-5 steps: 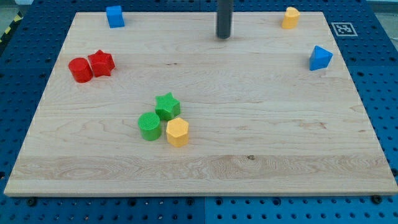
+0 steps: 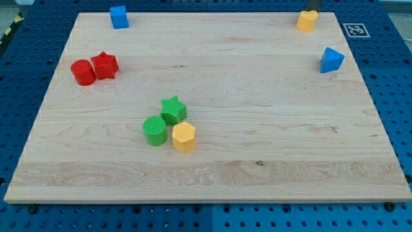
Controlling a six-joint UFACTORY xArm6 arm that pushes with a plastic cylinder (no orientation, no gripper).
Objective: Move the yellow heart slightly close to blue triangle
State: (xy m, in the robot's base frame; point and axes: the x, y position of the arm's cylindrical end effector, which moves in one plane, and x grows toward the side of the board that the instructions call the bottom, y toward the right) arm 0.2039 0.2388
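The yellow heart [image 2: 308, 20] sits at the board's top right corner. The blue triangle [image 2: 331, 60] lies below it and a little to the right, near the right edge. Only a dark sliver of my rod shows at the view's top edge, and my tip [image 2: 315, 6] is right behind the yellow heart, at or very near its top side.
A blue cube [image 2: 118, 17] is at the top left. A red cylinder [image 2: 83, 73] and red star [image 2: 104, 65] touch at the left. A green star [image 2: 173, 109], green cylinder [image 2: 154, 131] and yellow hexagon [image 2: 183, 136] cluster at centre. A fiducial tag [image 2: 354, 29] is on the right.
My rod has moved from the top centre to the right, now behind the yellow heart. The heart has shifted slightly right and down.
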